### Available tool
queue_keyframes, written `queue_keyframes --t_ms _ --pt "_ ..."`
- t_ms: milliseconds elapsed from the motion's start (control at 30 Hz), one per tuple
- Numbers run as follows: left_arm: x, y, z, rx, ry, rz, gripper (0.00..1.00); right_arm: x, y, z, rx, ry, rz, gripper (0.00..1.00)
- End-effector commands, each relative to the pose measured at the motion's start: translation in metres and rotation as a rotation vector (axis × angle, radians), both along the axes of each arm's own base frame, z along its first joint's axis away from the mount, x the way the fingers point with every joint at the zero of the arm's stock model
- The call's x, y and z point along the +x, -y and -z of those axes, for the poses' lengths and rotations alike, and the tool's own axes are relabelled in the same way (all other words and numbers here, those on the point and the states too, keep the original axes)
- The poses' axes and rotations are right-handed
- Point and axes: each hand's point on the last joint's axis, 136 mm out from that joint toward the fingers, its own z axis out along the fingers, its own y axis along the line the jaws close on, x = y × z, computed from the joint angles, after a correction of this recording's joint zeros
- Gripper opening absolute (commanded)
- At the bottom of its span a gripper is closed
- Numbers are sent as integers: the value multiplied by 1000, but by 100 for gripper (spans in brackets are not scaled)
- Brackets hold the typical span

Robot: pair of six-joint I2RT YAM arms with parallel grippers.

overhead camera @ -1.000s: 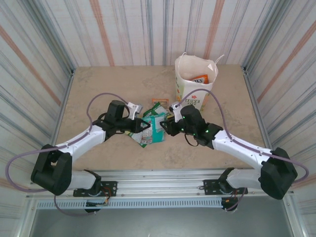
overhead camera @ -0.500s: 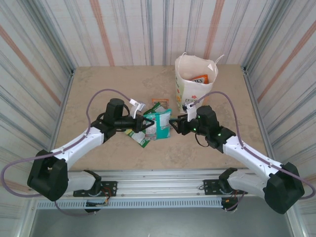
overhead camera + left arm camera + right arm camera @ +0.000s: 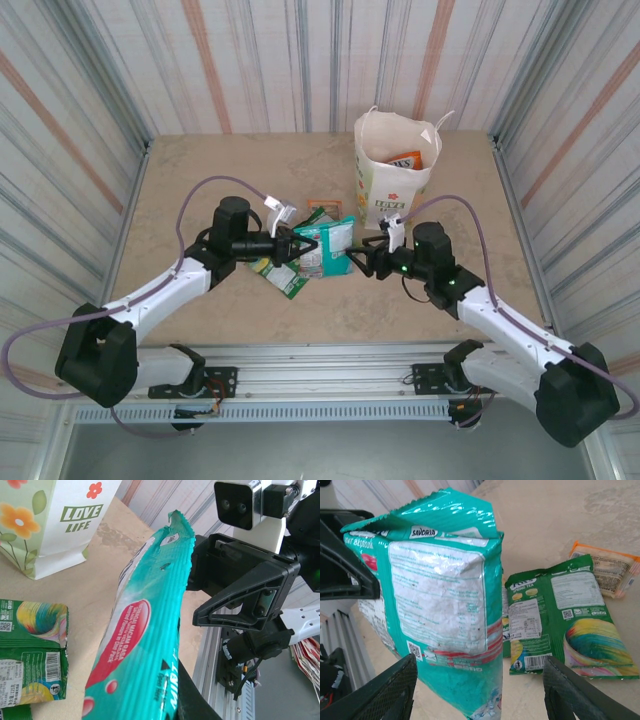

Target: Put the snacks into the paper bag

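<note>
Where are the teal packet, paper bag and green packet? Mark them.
teal packet [image 3: 445, 610], right wrist view, back panel
paper bag [image 3: 387, 192], top view, front wall
green packet [image 3: 565, 620], right wrist view, middle

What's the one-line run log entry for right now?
left hand: shut on teal packet, lifted | right hand: open, facing it | paper bag: upright, orange packet inside | green packet: on table

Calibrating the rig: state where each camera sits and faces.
Top external: above and behind the robot, looking down on the table, paper bag, left arm and right arm.
Left wrist: on the left arm, looking along the teal packet in the left pincer toward the right pincer.
Right wrist: on the right arm, looking between its open fingers at that packet.
Both wrist views share the teal packet and the green packet.
</note>
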Motion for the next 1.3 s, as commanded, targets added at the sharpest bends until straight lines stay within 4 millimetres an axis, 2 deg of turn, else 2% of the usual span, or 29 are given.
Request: queue_keyframes --t_ms 0,267,800,900,933,1267 --pt "-7 8 -32 -67 103 73 0 -2 3 -10 41 47 4 68" --pt "-9 13 -47 -94 144 107 0 -4 14 -5 98 8 11 70" --pt "-12 29 -55 -109 160 177 0 -8 1 -10 155 -19 -88 71" --pt "-12 31 -56 -112 160 185 0 -8 -2 -18 172 -6 -111 71" --pt "-13 31 -57 -115 162 191 0 -6 -4 -13 170 -28 -121 71" --pt "-4 31 -51 -85 171 137 0 -26 -17 -42 262 46 -285 67"
